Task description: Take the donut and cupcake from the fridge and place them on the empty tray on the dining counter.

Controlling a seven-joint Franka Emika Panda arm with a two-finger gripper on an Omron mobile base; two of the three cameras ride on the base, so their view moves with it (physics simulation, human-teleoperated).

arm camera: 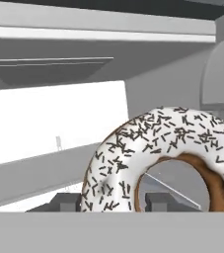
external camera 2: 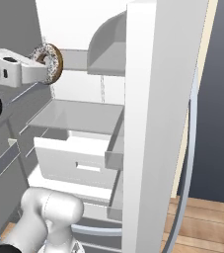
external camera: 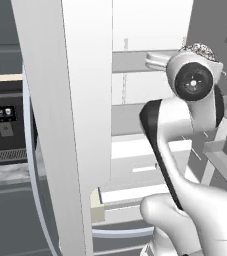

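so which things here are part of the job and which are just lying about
Part of the job:
- donut, white-iced with dark sprinkles, gripped in the shut claw
- fridge, doors open, white shelves inside

Just lying about:
- coffee machine on the counter left of the fridge

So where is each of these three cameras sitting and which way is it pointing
Left base view: behind the arm's left, facing the open silver-grey fridge; white arm lower right, black coffee machine left.
Right base view: behind the arm's right, facing the fridge shelves; gripper holds the white-glazed, dark-sprinkled donut.
Hand view: along the gripper, donut close up.
Shared: donut and fridge interior.
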